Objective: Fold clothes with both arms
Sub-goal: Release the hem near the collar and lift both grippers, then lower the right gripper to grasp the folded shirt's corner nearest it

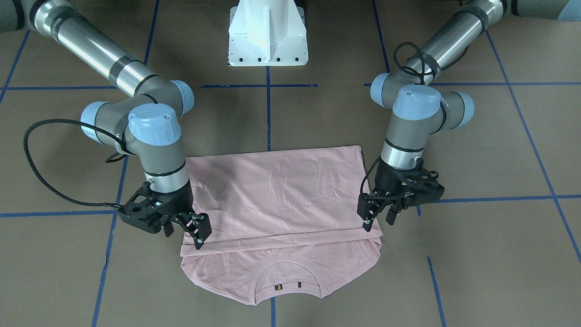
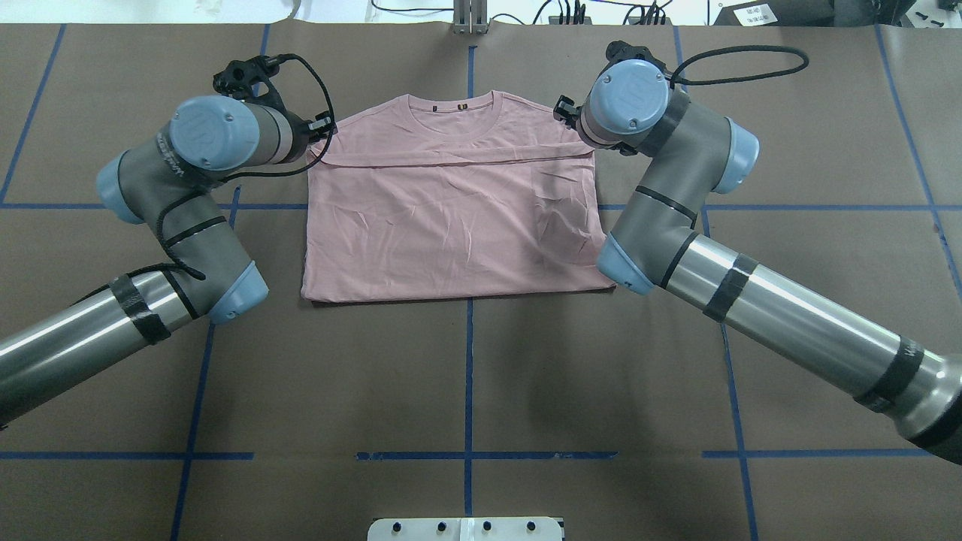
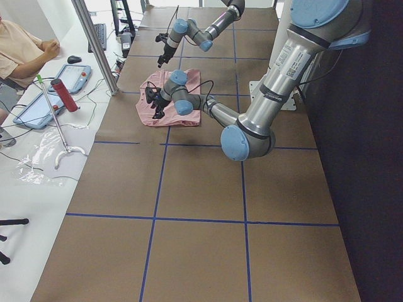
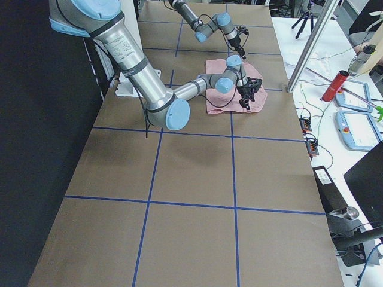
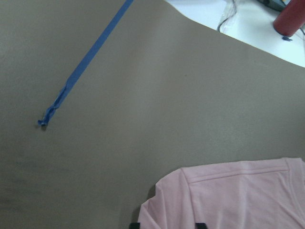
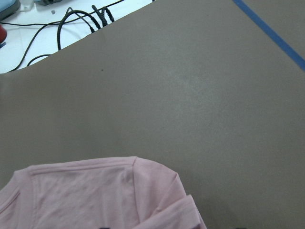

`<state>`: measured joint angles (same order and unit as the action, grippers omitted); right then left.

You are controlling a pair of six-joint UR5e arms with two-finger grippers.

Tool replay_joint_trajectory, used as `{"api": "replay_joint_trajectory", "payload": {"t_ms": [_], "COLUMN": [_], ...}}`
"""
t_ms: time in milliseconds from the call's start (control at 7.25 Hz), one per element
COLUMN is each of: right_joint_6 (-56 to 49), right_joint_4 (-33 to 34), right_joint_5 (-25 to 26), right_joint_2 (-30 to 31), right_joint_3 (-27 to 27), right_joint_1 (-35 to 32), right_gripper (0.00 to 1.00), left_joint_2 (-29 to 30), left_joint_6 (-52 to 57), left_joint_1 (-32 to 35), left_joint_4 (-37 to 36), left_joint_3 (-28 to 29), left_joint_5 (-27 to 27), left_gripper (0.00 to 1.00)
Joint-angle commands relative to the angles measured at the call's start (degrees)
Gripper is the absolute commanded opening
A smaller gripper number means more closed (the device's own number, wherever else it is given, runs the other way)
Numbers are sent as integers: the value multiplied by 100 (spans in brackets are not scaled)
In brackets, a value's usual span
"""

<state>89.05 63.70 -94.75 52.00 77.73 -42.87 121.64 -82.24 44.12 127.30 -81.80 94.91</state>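
Observation:
The pale pink T-shirt (image 1: 277, 195) lies flat on the brown table, its lower part folded up so the hem rests just short of the ribbed collar (image 1: 290, 272). My left gripper (image 1: 377, 222) hangs open over the hem's corner on the view's right. On the other side, my right gripper (image 1: 184, 237) stands open at the opposite hem corner. Overhead, the shirt (image 2: 451, 218) sits between both wrists, which hide most of the fingers. A shoulder of the shirt (image 5: 238, 200) fills the bottom of the left wrist view, and the other shoulder (image 6: 95, 195) the right wrist view.
The white pedestal base (image 1: 268, 36) stands behind the shirt. Blue tape lines (image 2: 468, 376) grid the table. Beyond the far edge, a side bench holds a red bottle (image 3: 65, 94), tablets and cables, with a seated person (image 3: 19, 44) beside it.

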Motion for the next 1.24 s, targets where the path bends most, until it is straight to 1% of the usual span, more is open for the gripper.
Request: {"api": "replay_joint_trajectory", "payload": {"t_ms": [0,138,276,414,552,690,828,1103], "right_joint_6": [121,252,523,943,1217,1272,1273,1282], "right_joint_4": [-59,-137,-129,-86,-59,-50,-50,-33], "right_joint_5": [-431,-474,-466,-440,-439,-431,-413,-465], "right_joint_2": [922,1300,1400,1410,1410,1471,1689,1822], "right_joint_3": [1249,1531,1743,1902,1938,1912,1877,1929], "right_joint_1": [259,436,690,805,824,815,824,833], "right_gripper": [100,100,100,100,99,92,86,86], "left_joint_2": [-351,-474,-588,-685,-677,-686,-625,-607], "left_joint_6": [-831,-933,-882,-890,-917,-926,-934,-926], "left_joint_1": [52,18,9,8,-18,-18,-18,-18], "left_joint_4": [14,-47,14,32,23,23,6,-3], "left_joint_3": [-738,-827,-794,-924,-1012,-1013,-1022,-1022], "left_joint_5": [494,520,520,529,520,512,503,459], "left_gripper": [100,100,100,100,100,100,100,100]}}
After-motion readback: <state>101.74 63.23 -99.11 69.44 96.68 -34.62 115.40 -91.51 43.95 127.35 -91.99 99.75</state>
